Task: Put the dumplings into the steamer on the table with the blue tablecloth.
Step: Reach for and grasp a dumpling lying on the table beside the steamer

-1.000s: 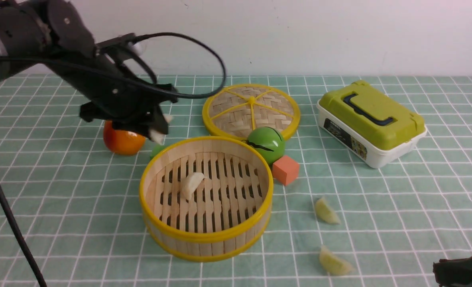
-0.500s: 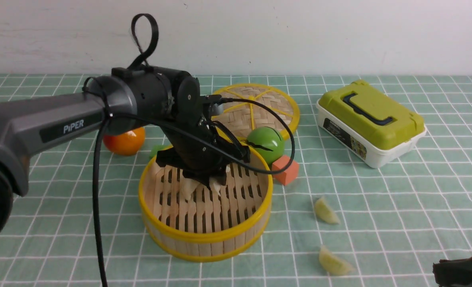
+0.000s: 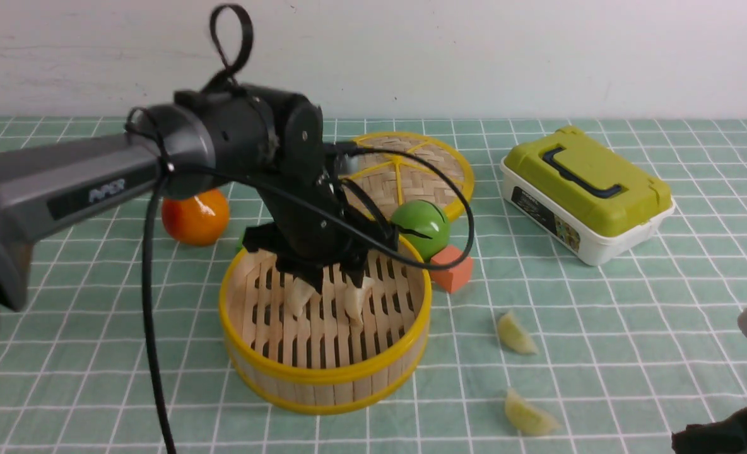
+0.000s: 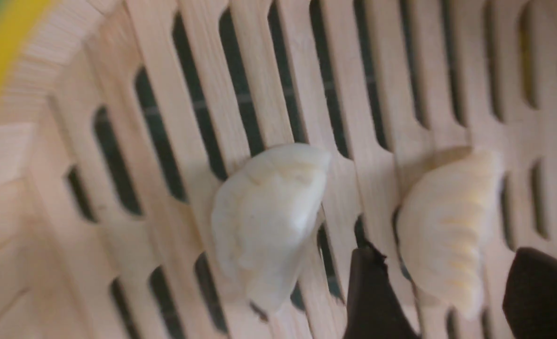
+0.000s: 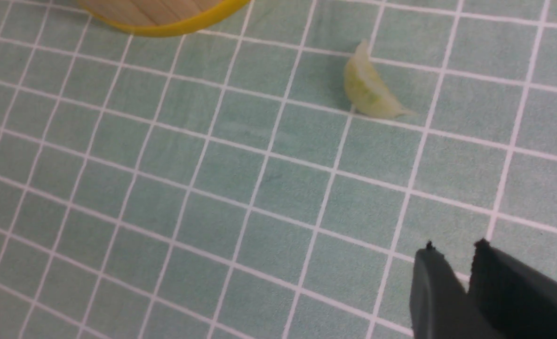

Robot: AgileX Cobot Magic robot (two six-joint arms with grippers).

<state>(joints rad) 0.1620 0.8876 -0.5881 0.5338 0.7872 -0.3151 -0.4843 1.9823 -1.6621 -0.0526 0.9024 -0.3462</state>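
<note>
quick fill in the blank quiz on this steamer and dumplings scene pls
1. The steamer holds ___ white dumplings.
2. The yellow-green dumplings lie on the cloth, to the robot's ___ of the steamer.
3. The left hand hangs over the ___.

Missing words: two; right; steamer.

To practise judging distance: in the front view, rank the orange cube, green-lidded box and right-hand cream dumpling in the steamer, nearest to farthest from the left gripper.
1. Cream dumpling: on the steamer floor, beneath the left gripper.
2. Orange cube: just outside the steamer's right side.
3. Green-lidded box: far right, further back.
</note>
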